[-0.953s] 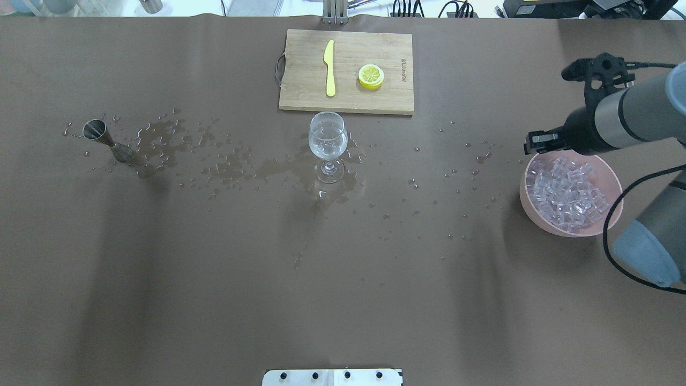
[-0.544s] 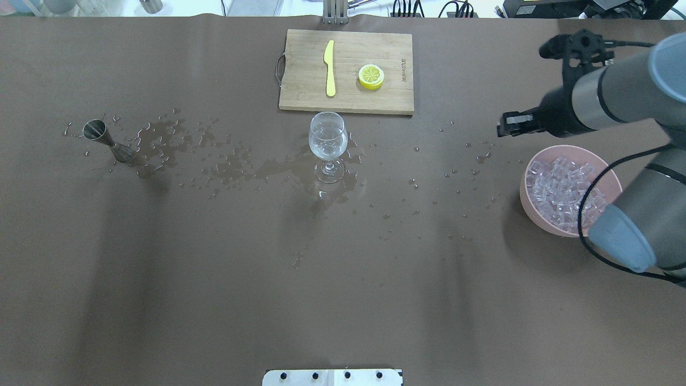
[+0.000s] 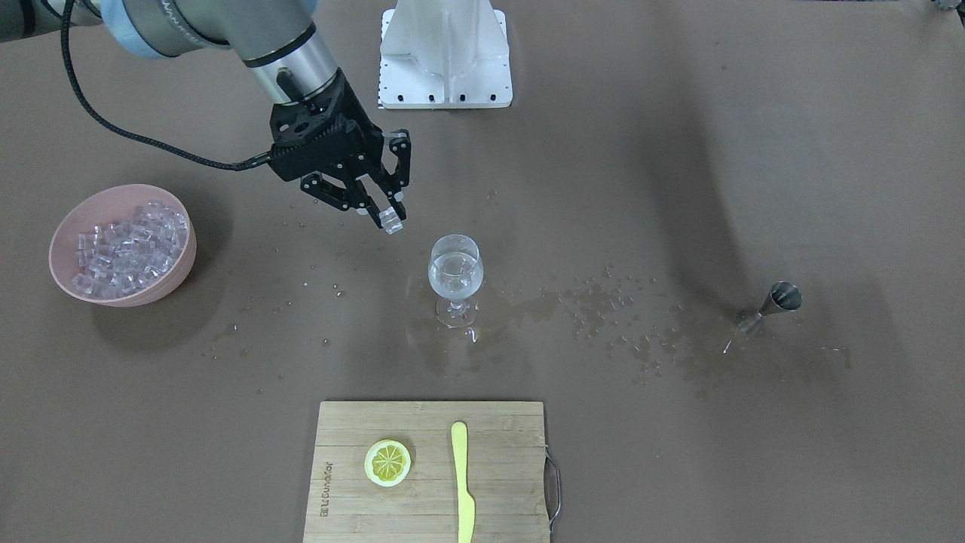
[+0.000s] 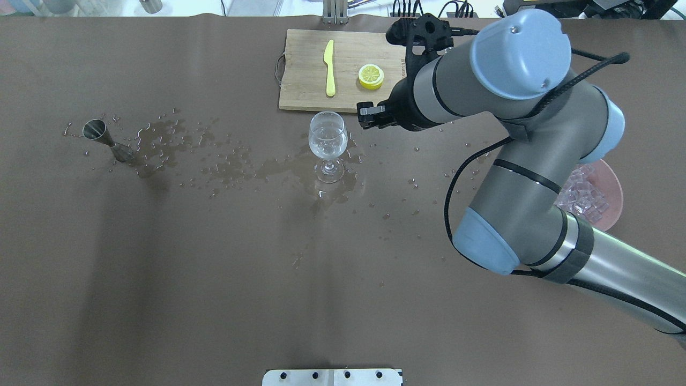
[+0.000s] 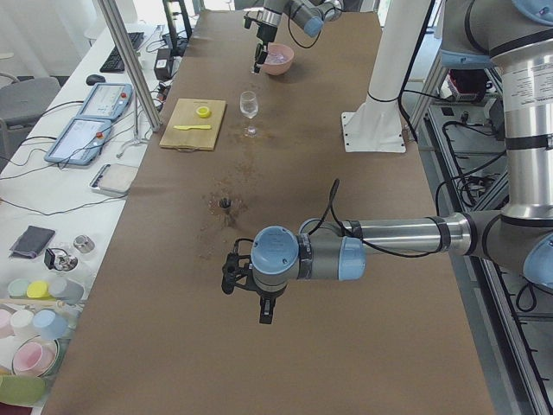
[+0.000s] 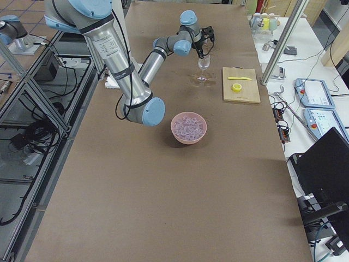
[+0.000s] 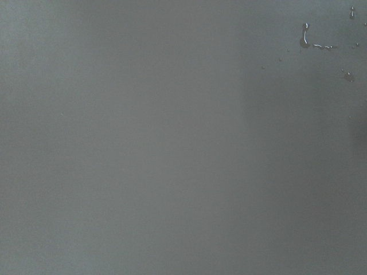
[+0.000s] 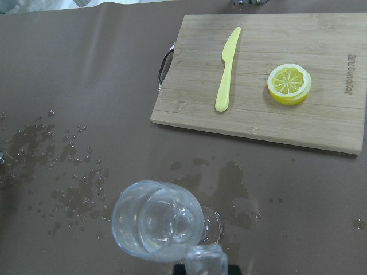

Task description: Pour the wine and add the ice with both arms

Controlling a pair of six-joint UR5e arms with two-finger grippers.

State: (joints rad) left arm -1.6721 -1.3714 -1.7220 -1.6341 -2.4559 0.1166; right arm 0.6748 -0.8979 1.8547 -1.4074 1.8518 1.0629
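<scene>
Ice cube [image 3: 390,219] pinched between the fingertips of the right gripper [image 3: 381,210]. The front-facing view shows this plainly, up and left of centre, with the cube in the air just up-left of the wine glass [image 3: 455,275] and clear of its rim. The overhead view hides that grip: the right arm [image 4: 525,177] covers most of the gripper, and only a black tip pokes out just right of the glass. The right wrist view looks down into the glass at lower centre, with the cube at the bottom edge close beside the rim. The wine [image 3: 454,277], a clear pool, sits in the lower part of the glass. The rest of the ice [image 3: 124,249] is heaped in a pink bowl [image 3: 60,226] at the left edge of the front-facing view, well apart from the glass; overhead, the arm covers most of that bowl. Droplets [image 3: 603,309] trail from the glass foot to a metal jigger [image 3: 775,303] at right. A bamboo cutting board [image 3: 497,483] at bottom centre carries a lemon slice [image 3: 387,462] and a yellow knife [image 3: 461,483]. The left gripper [image 5: 265,313] appears only in the exterior left view, well above the brown table [image 5: 173,346] in the foreground — whether its fingers are apart or together I cannot tell.
</scene>
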